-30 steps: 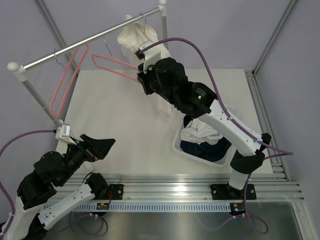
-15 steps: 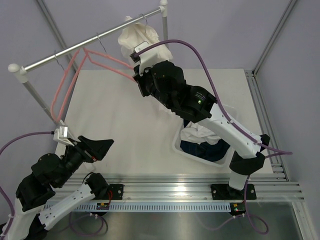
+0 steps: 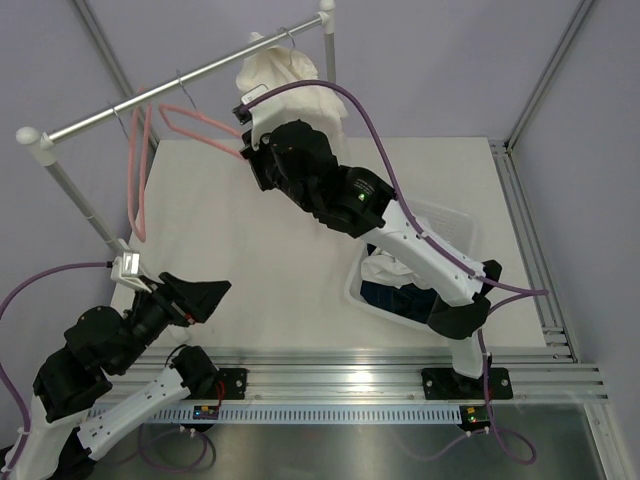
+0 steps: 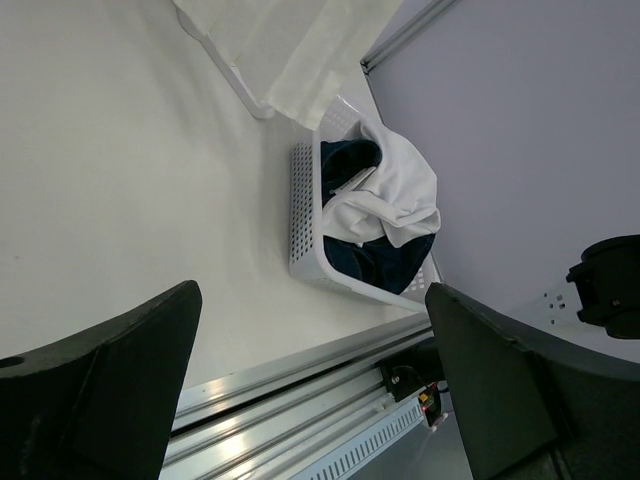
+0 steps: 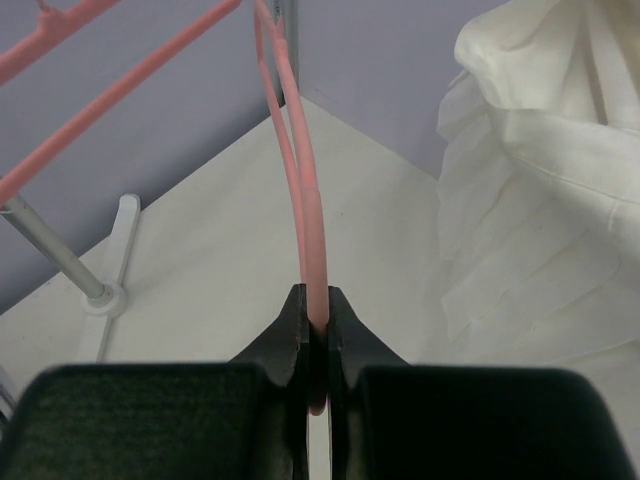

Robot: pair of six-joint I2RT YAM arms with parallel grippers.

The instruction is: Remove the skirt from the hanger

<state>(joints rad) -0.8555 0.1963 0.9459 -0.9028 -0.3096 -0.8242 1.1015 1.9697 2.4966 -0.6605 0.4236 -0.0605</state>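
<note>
Left gripper (image 3: 197, 296) hung over the table's near-left corner, fingers spread, holding nothing. Right gripper (image 5: 315, 325) was pinched on a bare pink hanger (image 5: 303, 200) hooked over the rail (image 3: 100, 112). White skirt (image 3: 285, 75) hung at the rail's right end, beside that gripper. Basket (image 4: 303, 215) of clothes sat far right.

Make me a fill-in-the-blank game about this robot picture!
The right gripper has its jaws shut on a ____ hanger.
The left gripper has its jaws ____.
The basket holds white and dark ____ clothes.
Missing words: pink, open, blue.
</note>
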